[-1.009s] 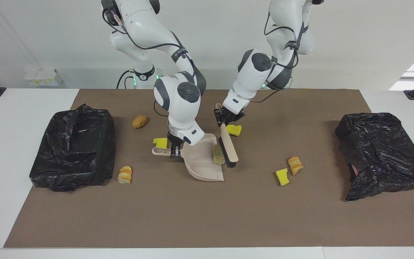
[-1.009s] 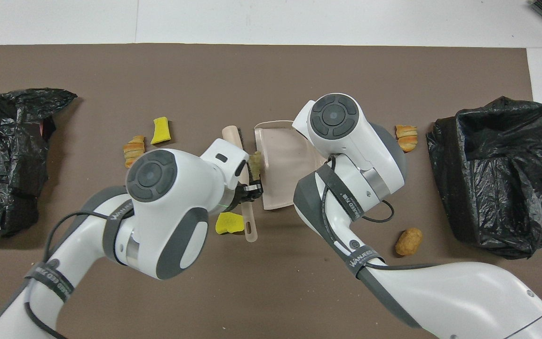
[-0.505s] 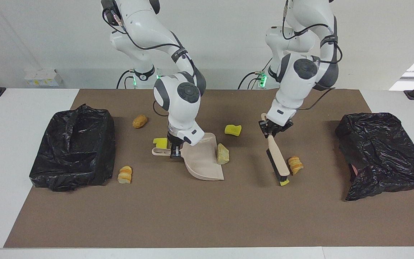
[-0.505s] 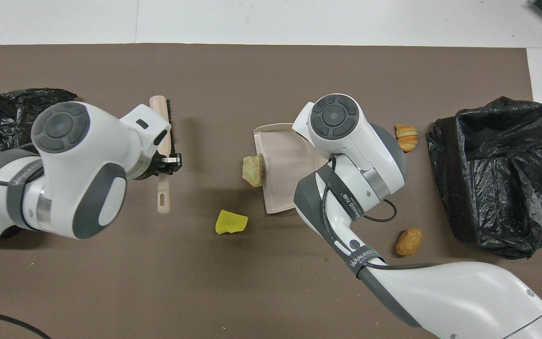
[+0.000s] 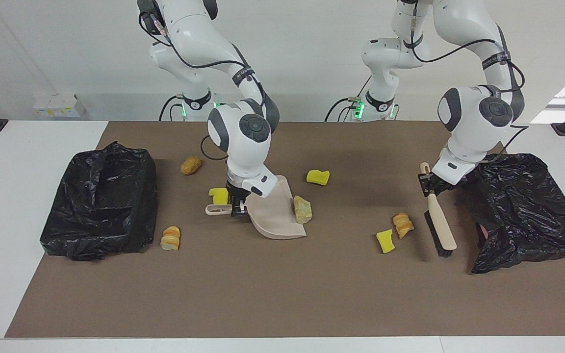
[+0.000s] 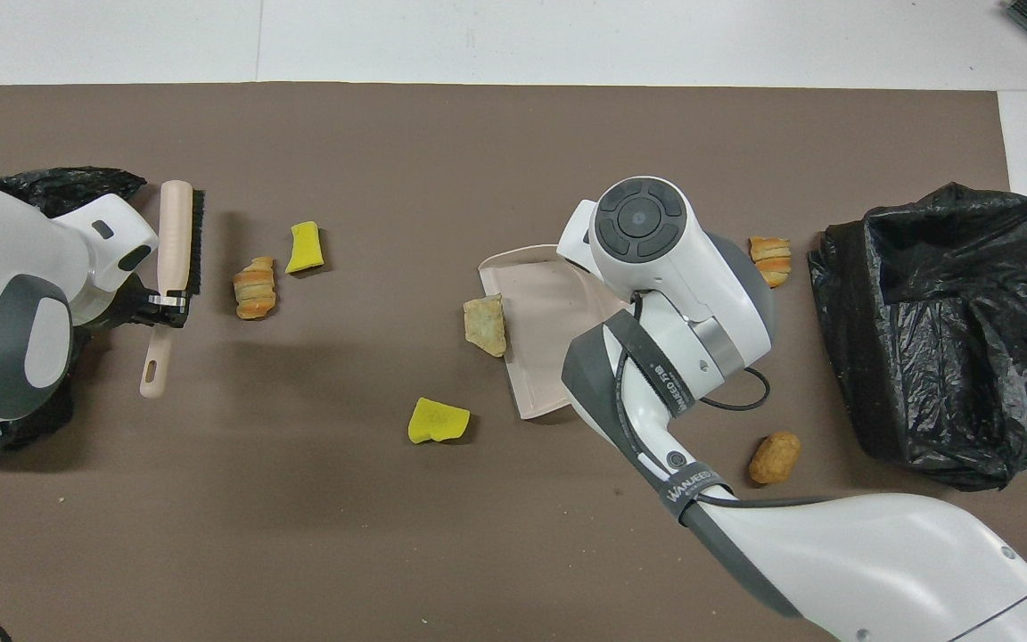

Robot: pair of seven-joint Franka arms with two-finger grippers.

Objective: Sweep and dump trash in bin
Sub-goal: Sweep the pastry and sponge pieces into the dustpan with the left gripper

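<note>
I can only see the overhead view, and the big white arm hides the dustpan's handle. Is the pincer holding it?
Observer: Yes. In the facing view the right pincer is shut on the handle of the dustpan.
Operator: Is any trash hiding under that arm too?
Observer: One yellow sponge chunk lies beside the handle, a little nearer to the robots.
Operator: Is the brush down on the mat?
Observer: The brush, gripped by the left pincer, slopes downward. Its bristle end looks well clear of the mat.
</note>
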